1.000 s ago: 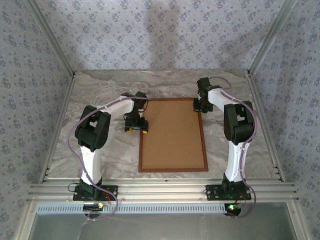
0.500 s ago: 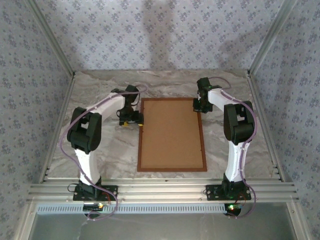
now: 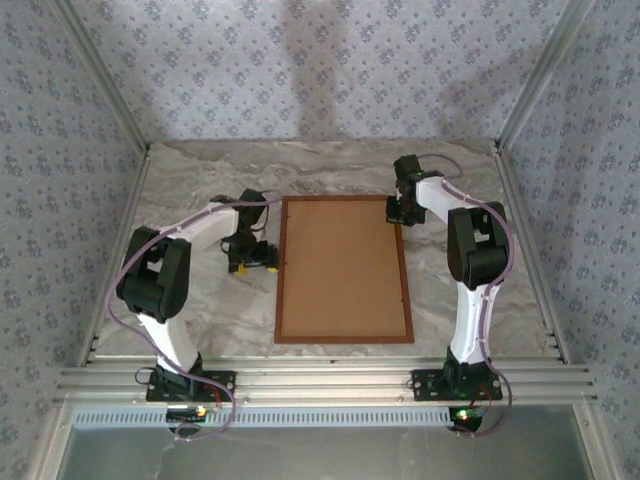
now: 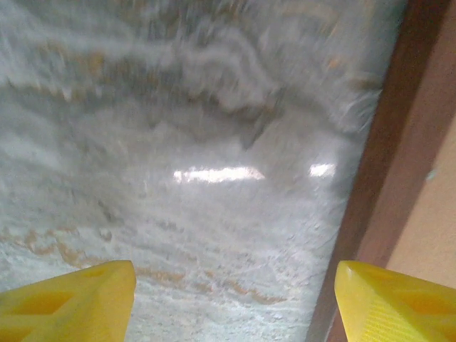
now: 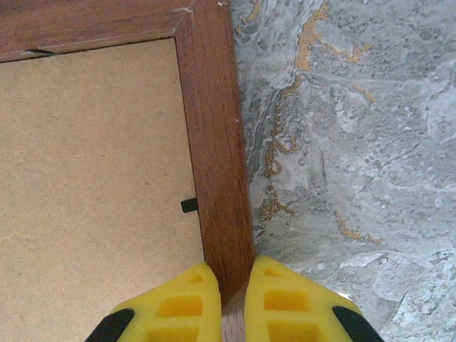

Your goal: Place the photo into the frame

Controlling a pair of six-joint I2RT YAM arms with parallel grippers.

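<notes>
Grey marbled tabletop [image 3: 200, 300] | thin reddish-brown wooden frame [image 3: 343, 339] flat at centre, brown backing board [image 3: 343, 265] up | right gripper [image 5: 226, 303] pinches right bar near far corner | left gripper [image 4: 235, 299] spread wide, empty | likely light, stiff; hold bars.

The left gripper [image 4: 235, 303] is open, its yellow fingertips [image 4: 68, 299] wide apart at lower left and lower right. Blurred marble tabletop [image 4: 178, 107] lies between, with central glare. A reddish-brown frame [image 4: 388, 157] runs down the right, with tan backing board [image 4: 436, 214] beyond.
</notes>
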